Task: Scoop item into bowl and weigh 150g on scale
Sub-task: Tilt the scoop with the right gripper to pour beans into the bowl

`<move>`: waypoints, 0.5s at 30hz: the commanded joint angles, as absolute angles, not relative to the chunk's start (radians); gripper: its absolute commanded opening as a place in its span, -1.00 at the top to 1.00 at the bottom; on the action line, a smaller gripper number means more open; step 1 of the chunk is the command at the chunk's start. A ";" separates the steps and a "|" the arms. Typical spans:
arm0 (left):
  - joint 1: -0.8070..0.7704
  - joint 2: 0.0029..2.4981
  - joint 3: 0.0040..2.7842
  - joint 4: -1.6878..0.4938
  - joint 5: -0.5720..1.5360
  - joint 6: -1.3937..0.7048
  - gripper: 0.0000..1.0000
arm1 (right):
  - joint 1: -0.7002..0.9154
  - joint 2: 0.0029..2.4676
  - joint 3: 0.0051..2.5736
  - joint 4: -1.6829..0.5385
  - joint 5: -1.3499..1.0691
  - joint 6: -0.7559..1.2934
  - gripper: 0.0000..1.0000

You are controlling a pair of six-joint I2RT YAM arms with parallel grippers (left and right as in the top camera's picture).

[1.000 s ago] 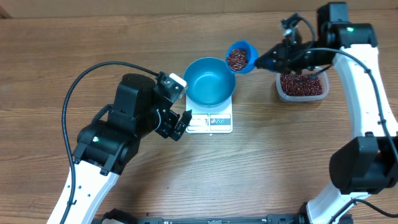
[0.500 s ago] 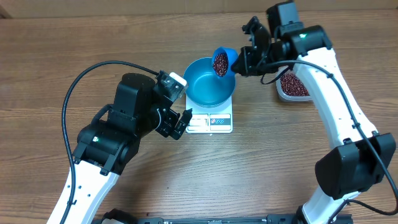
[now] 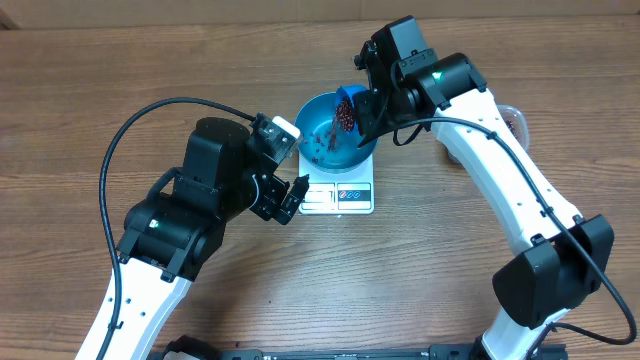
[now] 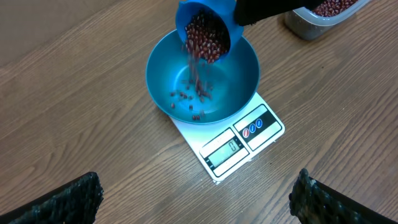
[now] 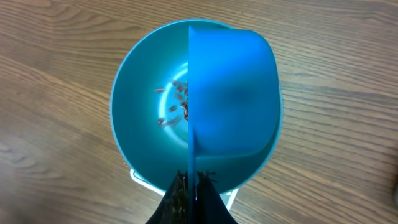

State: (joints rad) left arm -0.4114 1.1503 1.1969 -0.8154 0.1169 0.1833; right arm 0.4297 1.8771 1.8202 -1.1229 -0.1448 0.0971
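Red-brown beans [image 4: 204,38], loose and easily scattered, are judged best moved by scoop [image 5: 230,93], its handle clenched in the right gripper [image 5: 193,198], upper centre; the left gripper [image 3: 292,196] is spread, empty.

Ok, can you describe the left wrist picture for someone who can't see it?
A small blue scoop tips dark red beans into a blue bowl sitting on a white scale on a wooden table. A clear tub of more beans peeks in at the top right, and the open left claw shows its dark tips in the bottom corners.
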 commanded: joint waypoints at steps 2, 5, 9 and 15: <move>-0.406 1.150 1.200 -0.810 0.128 0.176 -0.99 | 0.456 1.874 1.855 -1.109 -0.070 0.109 0.92; -0.406 1.150 1.200 -0.810 0.128 0.176 -0.99 | 0.484 1.874 1.855 -1.107 -0.008 0.109 0.92; -0.406 1.150 1.200 -0.810 0.128 0.176 -0.99 | 0.537 1.874 1.855 -1.103 0.104 0.109 0.92; -0.406 1.150 1.200 -0.810 0.127 0.176 -0.99 | 0.593 1.874 1.854 -1.089 0.221 0.135 0.92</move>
